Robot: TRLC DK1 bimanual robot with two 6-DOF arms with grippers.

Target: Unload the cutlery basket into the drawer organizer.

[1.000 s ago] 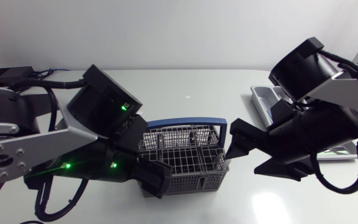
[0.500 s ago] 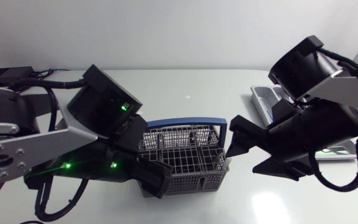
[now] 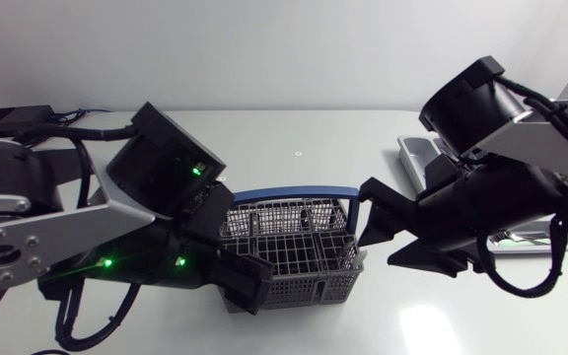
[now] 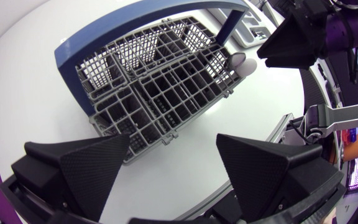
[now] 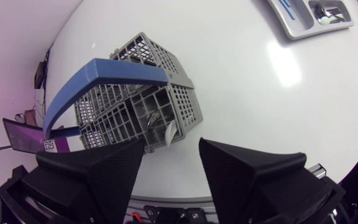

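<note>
Presently left end effector (image 4: 173, 142) spread beside cutlery basket (image 3: 289, 248); right end effector (image 5: 171, 144) spread at opposite side.

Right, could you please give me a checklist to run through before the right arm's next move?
1. Right gripper open and empty: ok.
2. Left gripper open and empty: ok.
3. Cutlery left in the cutlery basket: ok, a spoon stands in the corner nearest the right gripper.
4. Spoon inside the right gripper: not ok, it is ahead of it.
5. Blue handle clear of the approach: cannot tell; it stands upright over the basket.
6. Free slot in the drawer organizer: cannot tell, mostly hidden.
</note>
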